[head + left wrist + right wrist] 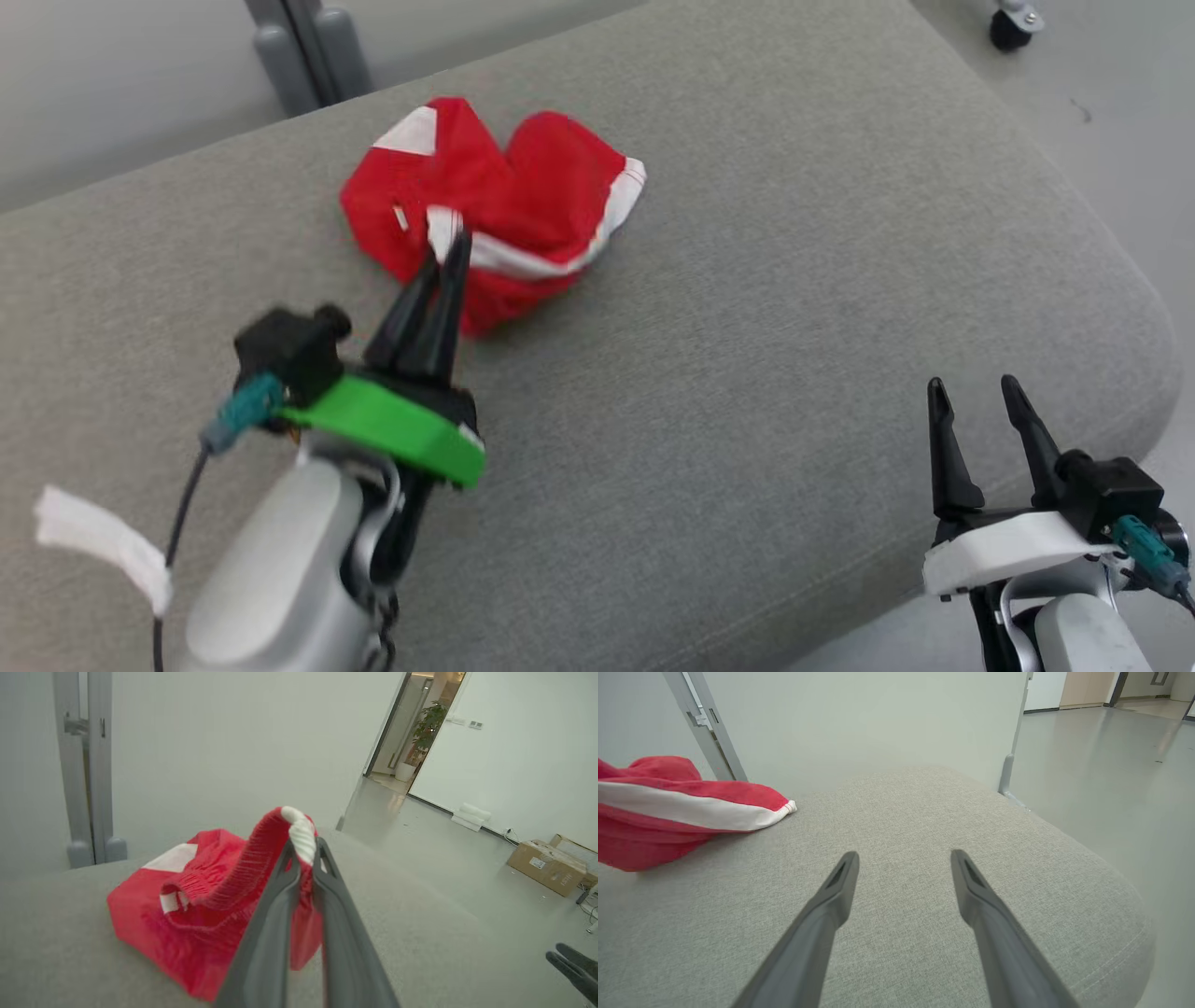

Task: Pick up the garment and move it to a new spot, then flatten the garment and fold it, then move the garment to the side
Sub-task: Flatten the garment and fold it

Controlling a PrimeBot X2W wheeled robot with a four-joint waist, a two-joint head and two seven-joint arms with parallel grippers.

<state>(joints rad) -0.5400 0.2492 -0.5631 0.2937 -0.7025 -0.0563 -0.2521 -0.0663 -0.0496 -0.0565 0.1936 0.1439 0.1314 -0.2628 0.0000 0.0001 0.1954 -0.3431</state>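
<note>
The left gripper (448, 245) is clamped on the waistband (268, 849) of the crumpled red garment (537, 187), which rests on the grey cushion (794, 308). The right gripper (973, 390) stands wide, empty, well apart. Judged status: pickup begun; relocation, flattening, folding and side placement remain.

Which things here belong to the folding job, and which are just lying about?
Job: red garment, left pincer shut on its ribbed band, open right pincer, grey cushion.
Lying about: cardboard boxes, potted plant, caster wheel.
</note>
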